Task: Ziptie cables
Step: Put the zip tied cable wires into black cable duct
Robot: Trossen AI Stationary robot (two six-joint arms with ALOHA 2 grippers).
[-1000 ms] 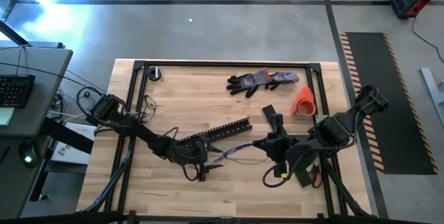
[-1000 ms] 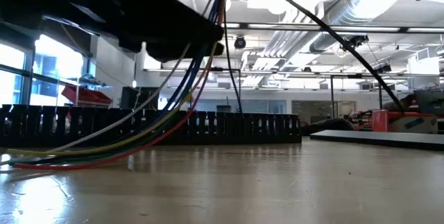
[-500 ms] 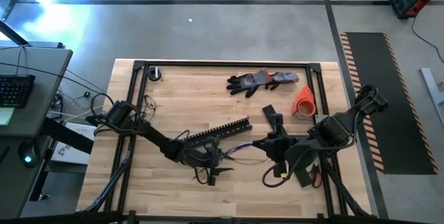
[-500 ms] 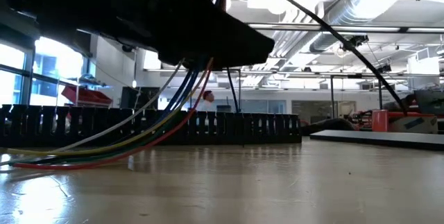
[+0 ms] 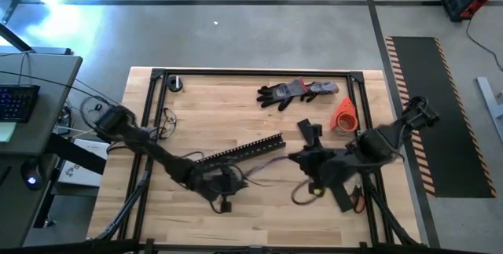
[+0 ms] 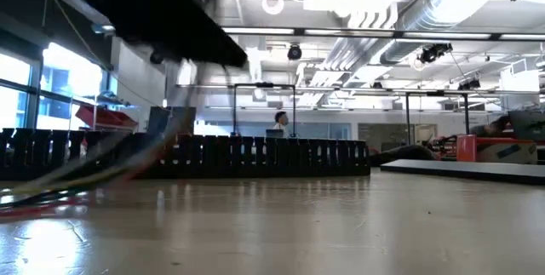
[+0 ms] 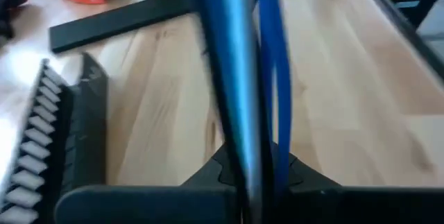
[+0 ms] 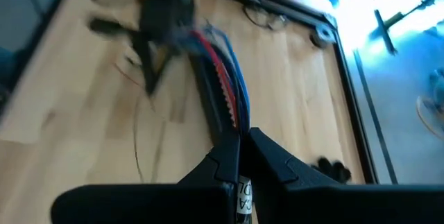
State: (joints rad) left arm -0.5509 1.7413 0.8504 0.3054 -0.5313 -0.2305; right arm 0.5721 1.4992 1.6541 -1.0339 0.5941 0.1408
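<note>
step: bunching cables (image 5: 263, 174) | left gripper (image 5: 222, 185) clamped on them, right gripper (image 5: 302, 160) pinching 3 o'clock end | next: pull taut, fetch ziptie

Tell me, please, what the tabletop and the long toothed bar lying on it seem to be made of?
The tabletop looks like light wood with a smooth sealed finish: plank seams and grain show, and the low view shows a soft sheen. The toothed bar appears to be matte black moulded plastic, judging by its even comb-like teeth, though painted metal cannot be ruled out.
</note>
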